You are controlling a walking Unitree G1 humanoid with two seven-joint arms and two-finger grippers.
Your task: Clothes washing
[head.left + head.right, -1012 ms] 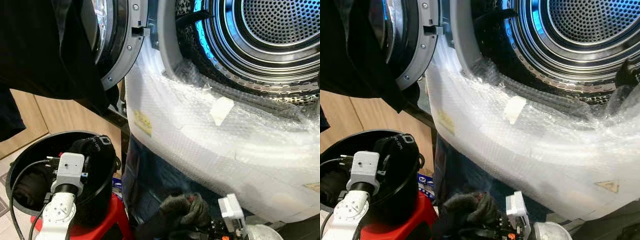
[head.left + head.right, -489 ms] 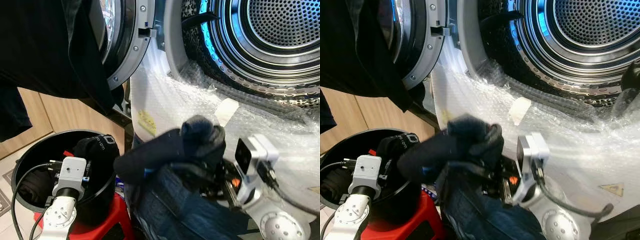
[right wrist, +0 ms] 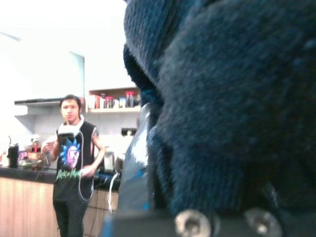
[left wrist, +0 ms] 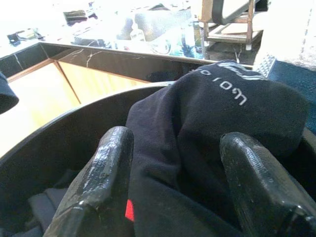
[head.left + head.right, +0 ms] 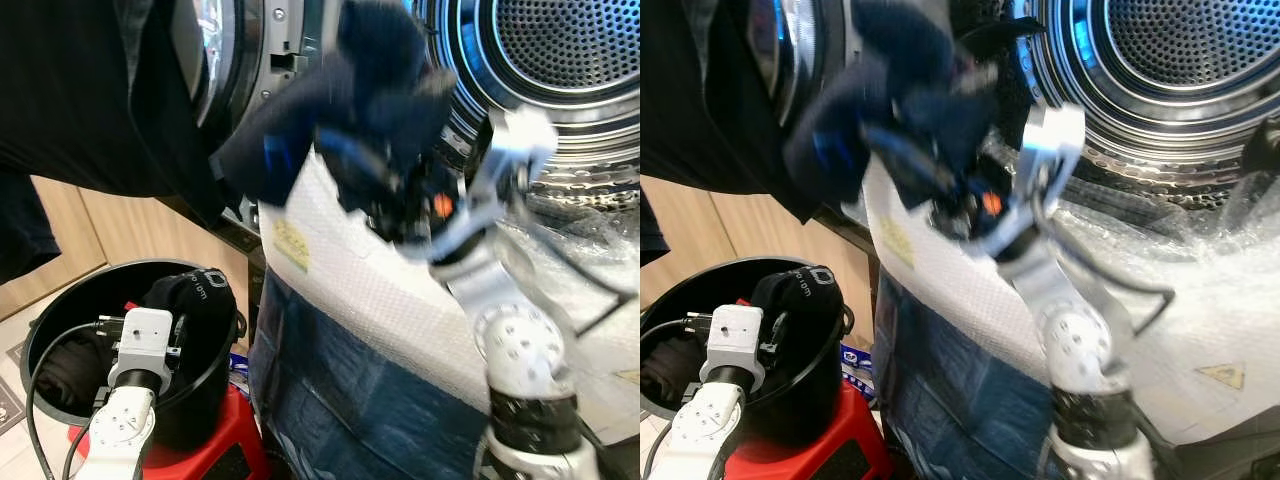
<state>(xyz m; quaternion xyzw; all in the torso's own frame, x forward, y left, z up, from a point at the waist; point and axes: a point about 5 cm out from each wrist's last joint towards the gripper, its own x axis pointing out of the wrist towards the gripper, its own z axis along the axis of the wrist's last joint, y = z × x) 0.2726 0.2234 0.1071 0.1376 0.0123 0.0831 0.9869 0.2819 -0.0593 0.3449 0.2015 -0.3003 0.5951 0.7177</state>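
The right gripper (image 5: pixel 385 185) is raised in front of the washing machine's round steel drum opening (image 5: pixel 560 60), clenched on a bundle of dark navy fleecy clothing (image 5: pixel 350 90) that hangs over the machine's bubble-wrapped white front (image 5: pixel 370 290). A blue sheet covers the machine's lower front below it. The left gripper (image 4: pixel 173 187) sits low inside the round black plastic laundry bucket (image 5: pixel 60 310), its fingers (image 4: pixel 106 177) spread apart either side of a black garment with pale lettering (image 4: pixel 217 123). A person in a black sleeveless top (image 3: pixel 71 163) stands at a far counter
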